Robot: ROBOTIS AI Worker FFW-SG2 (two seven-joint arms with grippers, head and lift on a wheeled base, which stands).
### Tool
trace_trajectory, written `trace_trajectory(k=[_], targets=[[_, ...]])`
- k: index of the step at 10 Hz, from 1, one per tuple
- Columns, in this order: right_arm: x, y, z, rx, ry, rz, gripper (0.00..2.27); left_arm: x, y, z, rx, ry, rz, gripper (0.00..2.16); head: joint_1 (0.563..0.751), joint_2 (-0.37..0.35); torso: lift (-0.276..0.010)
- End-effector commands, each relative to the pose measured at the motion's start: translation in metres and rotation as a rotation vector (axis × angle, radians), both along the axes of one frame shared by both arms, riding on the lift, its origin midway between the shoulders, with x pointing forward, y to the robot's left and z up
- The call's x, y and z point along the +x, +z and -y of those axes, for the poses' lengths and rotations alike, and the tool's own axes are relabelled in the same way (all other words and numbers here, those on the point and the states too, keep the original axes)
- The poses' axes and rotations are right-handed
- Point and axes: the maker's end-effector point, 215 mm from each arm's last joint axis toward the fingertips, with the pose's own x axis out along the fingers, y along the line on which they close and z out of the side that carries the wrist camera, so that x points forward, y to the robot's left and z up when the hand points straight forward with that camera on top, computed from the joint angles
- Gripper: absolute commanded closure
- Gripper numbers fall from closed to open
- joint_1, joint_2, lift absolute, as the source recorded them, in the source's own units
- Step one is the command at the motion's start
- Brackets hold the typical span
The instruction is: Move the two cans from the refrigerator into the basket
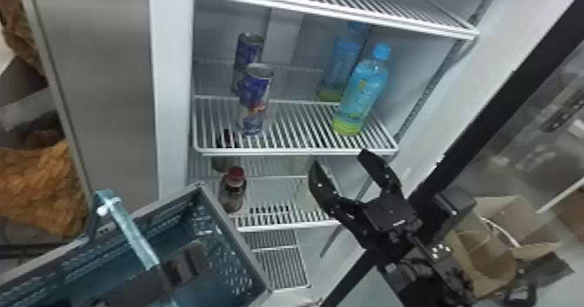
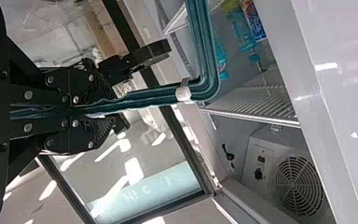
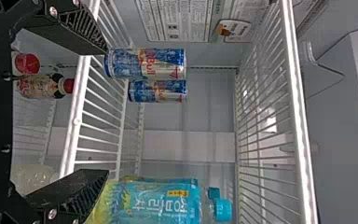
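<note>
Blue cans (image 1: 255, 91) stand at eleven o'clock; left gripper (image 2: 93, 111) pinches the basket (image 1: 234, 235) handle (image 1: 131, 235), presumably steadying it; right gripper (image 1: 339, 159), four o'clock, gapes empty.

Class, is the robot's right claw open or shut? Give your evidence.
Open: the right claw has its two fingers spread wide apart with nothing held between them, in both head and right wrist views.
</note>
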Motion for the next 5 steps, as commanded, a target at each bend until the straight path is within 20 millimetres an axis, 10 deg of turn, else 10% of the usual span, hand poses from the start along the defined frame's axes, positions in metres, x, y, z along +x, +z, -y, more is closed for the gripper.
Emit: trace_trajectory(k=[1,5], targets=[[0.010,-0.005,-0.007,0.010,0.014,-0.015,0.13,0.000,0.001,0.000,-0.002,0.002,0.001,1.20,0.695,-0.348,-0.035],[0.032,0.003,-0.031,0.020,0.058,0.000,0.13,0.001,0.002,0.000,-0.003,0.000,0.004,1.20,0.695,-0.302,-0.035]])
